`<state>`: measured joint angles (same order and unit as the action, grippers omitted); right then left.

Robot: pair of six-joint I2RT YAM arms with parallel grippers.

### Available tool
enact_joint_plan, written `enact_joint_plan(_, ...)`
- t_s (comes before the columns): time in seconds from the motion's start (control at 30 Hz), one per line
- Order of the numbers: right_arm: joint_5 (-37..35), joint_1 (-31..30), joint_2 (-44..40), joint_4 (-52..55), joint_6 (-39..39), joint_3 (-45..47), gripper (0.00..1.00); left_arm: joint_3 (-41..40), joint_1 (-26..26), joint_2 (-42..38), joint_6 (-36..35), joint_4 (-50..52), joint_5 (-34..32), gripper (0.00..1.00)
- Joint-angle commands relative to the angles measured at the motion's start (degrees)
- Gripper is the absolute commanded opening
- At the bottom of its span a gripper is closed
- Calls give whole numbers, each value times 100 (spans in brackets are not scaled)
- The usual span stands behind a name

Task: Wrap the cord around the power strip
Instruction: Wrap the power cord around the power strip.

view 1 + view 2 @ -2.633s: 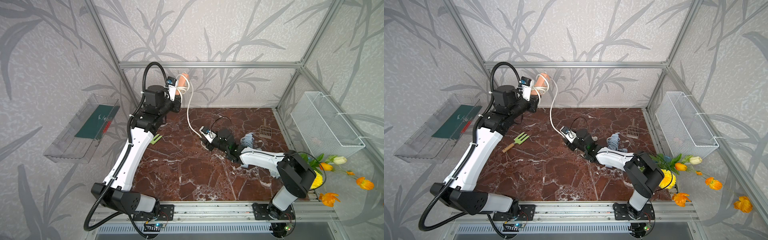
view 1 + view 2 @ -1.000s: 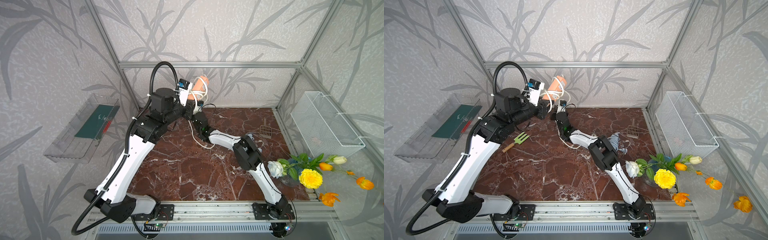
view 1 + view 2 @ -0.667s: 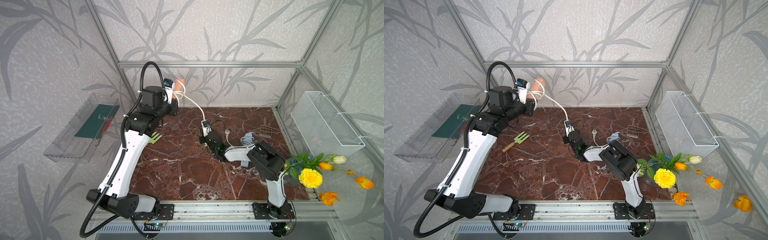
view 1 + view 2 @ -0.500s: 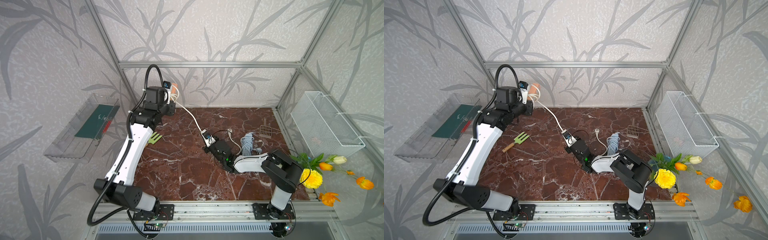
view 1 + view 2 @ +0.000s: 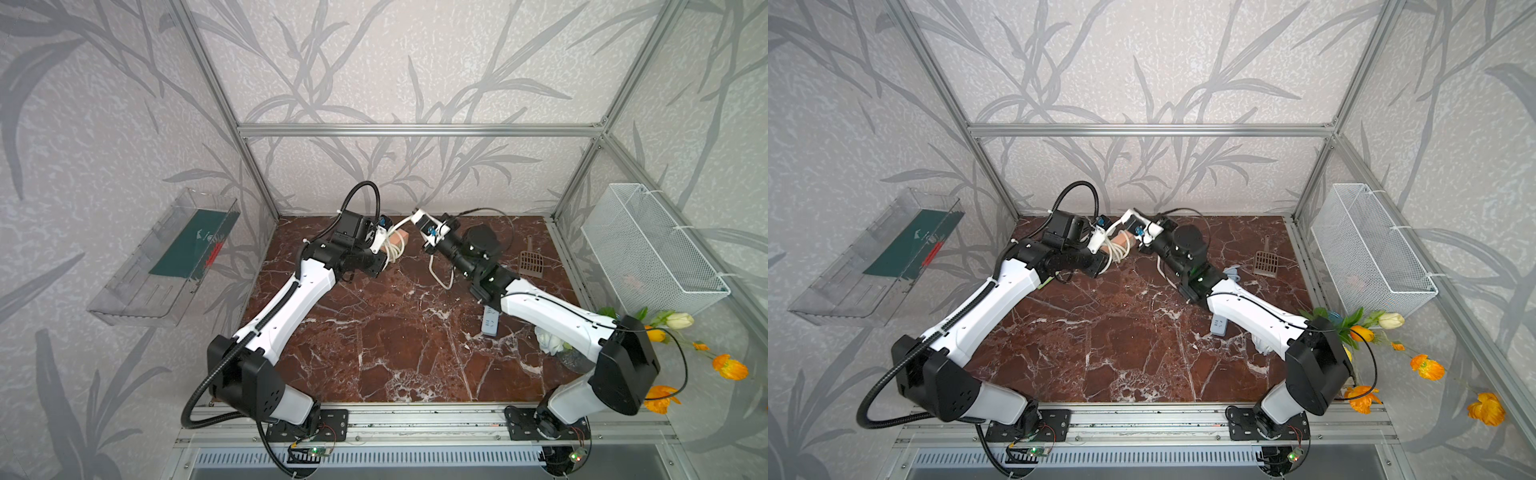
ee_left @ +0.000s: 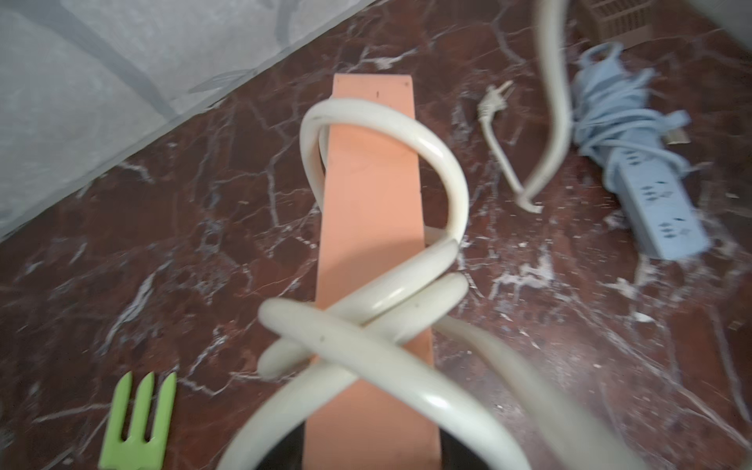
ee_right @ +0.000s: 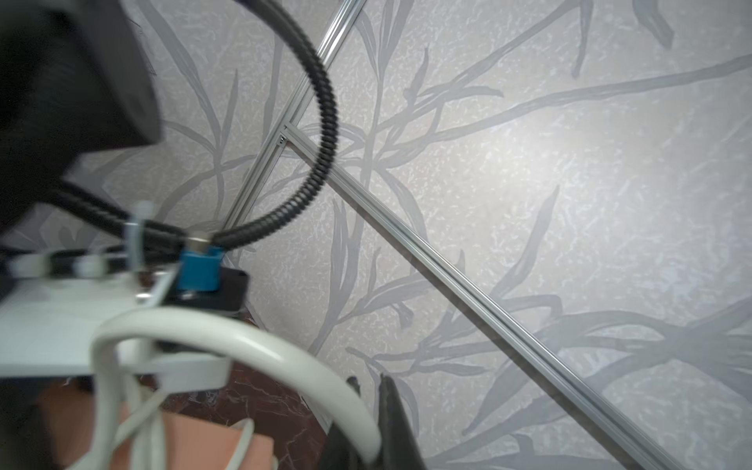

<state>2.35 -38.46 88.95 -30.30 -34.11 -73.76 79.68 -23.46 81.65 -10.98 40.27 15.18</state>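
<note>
On the near half of the desk (image 5: 395, 340), a blue strip (image 5: 490, 326) bundled in its own lead lies untouched, partly under the right arm. Farther in, the slack tail of the white cord (image 5: 441, 275) droops to the marble, and its plug (image 6: 494, 99) lies flat there. In the air above the middle of the desk the two arms now meet. The right gripper (image 7: 369, 396), clamped on the cord, has swung up from mid-desk, where half a second ago it drew the line out low, to just beside the orange power strip (image 5: 402, 238). The left gripper (image 5: 386, 248) is closed on one end of that strip and appears to hold it clear of the desk. Several turns already cross the strip. The swing looks set to lay another turn, though a good length of cord is yet to be wound.
</note>
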Motion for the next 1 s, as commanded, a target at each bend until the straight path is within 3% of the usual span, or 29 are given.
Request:
enact_joint_plan(0.0, 1075, 502, 361, 928, 572, -1098, 0, -166, -187, -643, -276, -102, 1631, 0)
enact_joint_plan(0.17, 2261, 1337, 1261, 1372, 1717, -2132, 0, -404, -315, -1171, -225, -506, 3046, 0)
enact_joint_plan(0.27, 2798, 1439, 1719, 1507, 2082, -2480, 0, -406, -346, -1319, 280, -1121, 3914, 0)
enact_joint_plan(0.43, 3207, 1347, 2263, 688, 3292, -2192, 0, -277, -330, -1450, 1277, -2738, 4636, 0)
enact_joint_plan(0.53, 3215, 1222, 2464, -183, 4257, -1696, 0, -113, -326, -1340, 1899, -3726, 4722, 0)
enact_joint_plan(0.67, 2732, 1001, 2587, -1708, 5621, -783, 1, -26, -323, -1201, 2457, -4818, 4268, 0)
enact_joint_plan(0.87, 1674, 585, 2588, -2596, 6024, -144, 23, 249, -342, -967, 2575, -5044, 3924, 0)
enact_joint_plan(0.97, 1400, 455, 2672, -2775, 6099, -173, 28, 286, -383, -960, 2540, -4970, 3955, 0)
